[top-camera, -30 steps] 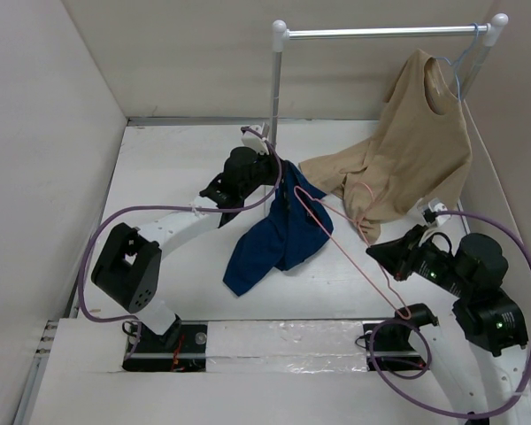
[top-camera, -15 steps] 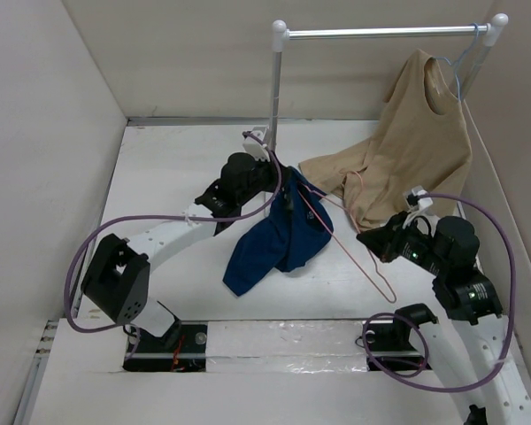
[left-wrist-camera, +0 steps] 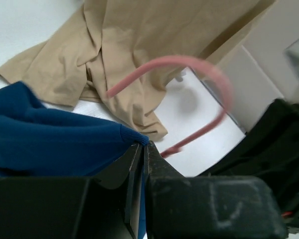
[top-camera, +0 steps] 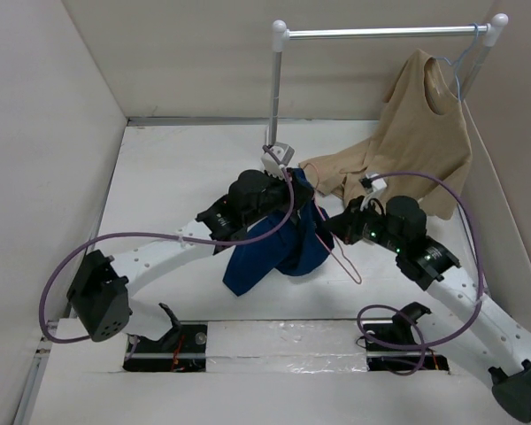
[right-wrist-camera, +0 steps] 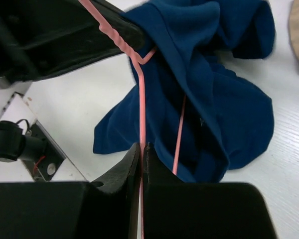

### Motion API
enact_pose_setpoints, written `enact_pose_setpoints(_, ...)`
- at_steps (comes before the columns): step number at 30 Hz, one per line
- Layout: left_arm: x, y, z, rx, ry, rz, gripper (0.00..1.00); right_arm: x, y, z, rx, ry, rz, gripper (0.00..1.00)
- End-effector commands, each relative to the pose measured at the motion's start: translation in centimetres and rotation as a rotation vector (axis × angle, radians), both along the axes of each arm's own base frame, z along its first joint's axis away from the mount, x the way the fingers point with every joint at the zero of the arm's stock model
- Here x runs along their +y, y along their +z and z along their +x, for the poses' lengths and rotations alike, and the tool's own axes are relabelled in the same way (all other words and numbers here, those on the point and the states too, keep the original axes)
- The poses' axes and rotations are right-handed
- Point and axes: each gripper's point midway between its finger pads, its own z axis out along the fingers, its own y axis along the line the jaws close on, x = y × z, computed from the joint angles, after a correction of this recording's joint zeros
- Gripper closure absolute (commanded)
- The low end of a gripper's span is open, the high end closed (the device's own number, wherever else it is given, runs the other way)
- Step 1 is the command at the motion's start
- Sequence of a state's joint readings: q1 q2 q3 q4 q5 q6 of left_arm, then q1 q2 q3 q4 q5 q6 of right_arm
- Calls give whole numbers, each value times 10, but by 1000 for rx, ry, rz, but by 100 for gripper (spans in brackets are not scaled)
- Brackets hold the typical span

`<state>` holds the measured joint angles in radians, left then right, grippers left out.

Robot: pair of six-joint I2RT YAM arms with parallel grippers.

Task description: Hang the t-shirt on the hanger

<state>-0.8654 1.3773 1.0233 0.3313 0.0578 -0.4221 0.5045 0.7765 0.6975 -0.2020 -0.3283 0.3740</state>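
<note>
The navy t-shirt [top-camera: 279, 243] hangs bunched near the middle of the white desk [top-camera: 177, 168], its upper edge lifted and its lower folds drooping toward the near side; the left gripper [top-camera: 292, 188] reaches in from the left and holds that upper edge; in the left wrist view its gripper [left-wrist-camera: 143, 147] is pressed together on a ribbed hem of the t-shirt [left-wrist-camera: 50, 139], with blue cloth caught between the fingers.

The right gripper [top-camera: 329, 226] comes in from the right, just beside the t-shirt; in the right wrist view this gripper [right-wrist-camera: 141, 148] is pinched tight on one thin wire of the pink hanger [right-wrist-camera: 141, 99]; the wire runs straight up from the fingers to the twisted neck, which lies against the black body of the left gripper [right-wrist-camera: 65, 30]; a second pink wire crosses the blue folds of the t-shirt [right-wrist-camera: 214, 99], and whether it sits inside the cloth or on top cannot be told.

From above, one corner of the hanger [top-camera: 356, 277] juts out toward the near right, clear of the cloth; the curved hook [left-wrist-camera: 199, 64] shows blurred in the left wrist view, above the desk and in front of a tan t-shirt [left-wrist-camera: 139, 40].

That tan t-shirt [top-camera: 416, 142] hangs from a light blue hanger [top-camera: 456, 66] on the rail [top-camera: 385, 33] at the far right, its lower part spread on the desk.
</note>
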Motion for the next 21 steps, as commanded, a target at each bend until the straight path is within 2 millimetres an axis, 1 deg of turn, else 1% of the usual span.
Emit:
enact_pose_setpoints(1,9,76,-11,-128,14,-132,100,6,61,23,-204,-123,79,100)
enact_pose_setpoints(2,12,80,-14,-134,13,-142,100,14,64,20,-213,-118,82,100)
enact_pose_setpoints(3,11,82,-19,-130,4,-143,100,14,61,25,-217,-150,71,100)
enact_pose_setpoints(4,10,84,-23,-132,-7,-147,100,17,72,29,-258,-165,101,100)
enact_pose_setpoints(5,14,88,-26,-137,-7,-155,100,23,63,28,-256,-159,100,100)
enact_pose_setpoints(6,13,89,-31,-137,-13,-157,100,28,58,32,-255,-162,108,100)
enact_pose_setpoints(7,12,91,-36,-138,-19,-160,100,31,66,36,-278,-177,154,100)
enact_pose_setpoints(8,12,95,-42,-141,-29,-167,100,33,64,38,-281,-178,165,100)
enact_pose_setpoints(9,15,92,-40,-133,1,-151,100,36,60,39,-280,-171,173,100)
enact_pose_setpoints(12,14,91,-53,-131,8,-142,100,44,73,43,-334,-153,226,100)
enact_pose_setpoints(14,14,88,-58,-125,33,-132,100,42,90,42,-377,-154,257,100)
enact_pose_setpoints(16,20,87,-57,-115,61,-123,100,36,108,38,-424,-164,286,100)
enact_pose_setpoints(17,22,88,-61,-112,63,-129,100,30,118,34,-453,-177,309,100)
enact_pose_setpoints(19,26,86,-61,-106,88,-133,100,23,130,28,-493,-193,345,100)
enact_pose_setpoints(21,31,84,-61,-93,103,-137,100,14,128,25,-506,-220,363,100)
